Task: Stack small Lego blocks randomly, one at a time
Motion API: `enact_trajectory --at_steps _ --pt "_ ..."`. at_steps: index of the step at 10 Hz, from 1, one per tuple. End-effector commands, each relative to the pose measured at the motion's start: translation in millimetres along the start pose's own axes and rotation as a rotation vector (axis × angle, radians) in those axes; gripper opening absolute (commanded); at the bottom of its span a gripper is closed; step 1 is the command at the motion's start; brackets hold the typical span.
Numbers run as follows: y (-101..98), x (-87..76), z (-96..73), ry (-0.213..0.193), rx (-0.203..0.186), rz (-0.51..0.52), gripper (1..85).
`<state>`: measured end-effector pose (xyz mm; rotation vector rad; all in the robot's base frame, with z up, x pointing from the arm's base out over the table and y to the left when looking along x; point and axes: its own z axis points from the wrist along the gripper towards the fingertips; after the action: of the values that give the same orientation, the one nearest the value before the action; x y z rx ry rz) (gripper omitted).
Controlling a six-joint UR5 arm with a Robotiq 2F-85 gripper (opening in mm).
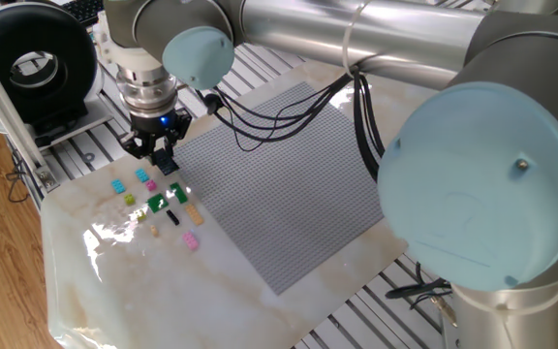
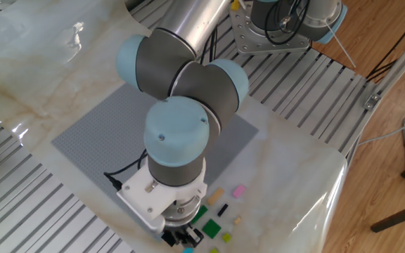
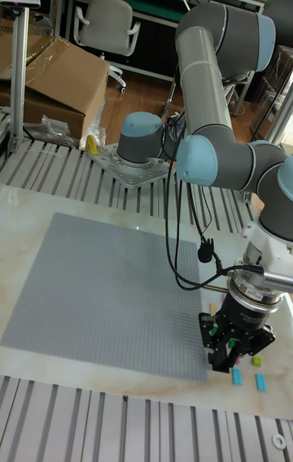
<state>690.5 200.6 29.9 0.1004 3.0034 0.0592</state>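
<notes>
Surface [image 1: 114, 281]: pale marble, beige veining. Baseplate [image 1: 269, 194]: grey, studded. Bricks: cyan [image 1: 118, 185], pink [image 1: 192, 241], green [image 1: 156, 204], tan [image 1: 194, 213], black [image 1: 172, 218]. Claw [image 1: 162, 158]: black.

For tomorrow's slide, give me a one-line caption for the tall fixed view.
UR5 arm's gripper hovers over small Lego blocks beside the grey baseplate.

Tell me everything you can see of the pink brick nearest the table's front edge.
The small pink studded plastic brick lies flat on the marble-look tabletop, apart from the other bricks, with nothing touching it. It sits just off the large grey baseplate, beyond the tan brick, away from the claw. It also shows in the other fixed view.
</notes>
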Motion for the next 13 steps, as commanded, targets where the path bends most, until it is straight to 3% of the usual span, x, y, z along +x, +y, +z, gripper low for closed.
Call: enact_trajectory --at_steps 1,2,3,5,7,8,9,10,11,13 --pt "4.3 -2.9 -4.7 -0.008 -0.029 0.025 1.0" --pt "4.0 -3.4 -4.7 -0.01 -0.028 0.036 1.0" --pt "-5.0 0.9 -4.6 0.006 0.007 0.005 1.0" --pt "-34.5 7.8 -5.1 0.02 0.016 -0.059 1.0" --pt "-37.1 11.9 -4.0 0.022 -0.017 -0.042 1.0" --pt "-39.3 8.5 -3.9 0.009 -0.008 -0.015 1.0" --pt "-43.9 6.1 -3.9 0.0 0.009 0.024 1.0" --pt "-55.5 8.1 -4.2 0.006 0.054 0.034 1.0" --pt "-60.7 4.8 -6.9 0.009 0.034 0.015 1.0" --pt "-84.9 9.7 -13.2 0.025 0.033 -0.032 1.0"
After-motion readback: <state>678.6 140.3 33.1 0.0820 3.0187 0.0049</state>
